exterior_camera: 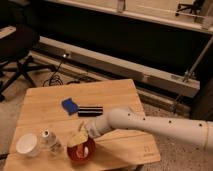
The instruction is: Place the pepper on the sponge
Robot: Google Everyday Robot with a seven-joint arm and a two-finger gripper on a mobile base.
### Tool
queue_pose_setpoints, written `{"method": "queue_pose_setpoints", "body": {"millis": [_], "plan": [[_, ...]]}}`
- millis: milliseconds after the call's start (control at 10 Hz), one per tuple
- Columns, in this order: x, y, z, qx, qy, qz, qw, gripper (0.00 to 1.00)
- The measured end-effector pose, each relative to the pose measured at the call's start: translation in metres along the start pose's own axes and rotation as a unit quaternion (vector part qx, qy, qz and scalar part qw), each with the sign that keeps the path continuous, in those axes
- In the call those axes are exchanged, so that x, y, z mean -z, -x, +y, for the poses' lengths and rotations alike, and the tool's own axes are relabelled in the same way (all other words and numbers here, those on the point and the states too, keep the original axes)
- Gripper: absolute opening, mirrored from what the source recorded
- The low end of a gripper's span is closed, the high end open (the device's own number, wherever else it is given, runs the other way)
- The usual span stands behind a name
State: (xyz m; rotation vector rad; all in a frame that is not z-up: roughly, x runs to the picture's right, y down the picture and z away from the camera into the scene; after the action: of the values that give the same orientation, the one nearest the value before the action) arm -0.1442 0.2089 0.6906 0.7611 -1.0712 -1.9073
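Observation:
My gripper (79, 134) hangs at the end of the white arm that reaches in from the right, right over the far rim of the round orange-red bowl (90, 154). A slim orange shape inside the bowl looks like the pepper (81, 150), partly hidden by the gripper. The blue sponge (69, 105) lies flat on the wooden table (120, 95), farther back and a little left of the gripper, with nothing on it.
A black cylindrical bar (90, 110) lies just right of the sponge. A white cup (27, 144) and a small clear bottle (50, 141) stand near the table's front left corner. An office chair (17, 47) stands beyond the table on the left.

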Motion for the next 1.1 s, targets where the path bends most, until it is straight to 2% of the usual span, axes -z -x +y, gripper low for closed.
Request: {"method": "queue_pose_setpoints", "body": {"millis": [100, 300, 600, 700, 1100], "plan": [[-0.001, -0.003, -0.003, 0.011, -0.008, 0.006, 0.9999, 0.80], [-0.006, 0.007, -0.005, 0.024, -0.019, -0.003, 0.9995, 0.80], [-0.007, 0.030, 0.011, 0.028, -0.004, -0.029, 0.9992, 0.80], [-0.007, 0.032, 0.015, 0.025, -0.001, -0.032, 0.9992, 0.80], [-0.008, 0.027, 0.020, -0.001, -0.004, -0.019, 0.9998, 0.80]]}}
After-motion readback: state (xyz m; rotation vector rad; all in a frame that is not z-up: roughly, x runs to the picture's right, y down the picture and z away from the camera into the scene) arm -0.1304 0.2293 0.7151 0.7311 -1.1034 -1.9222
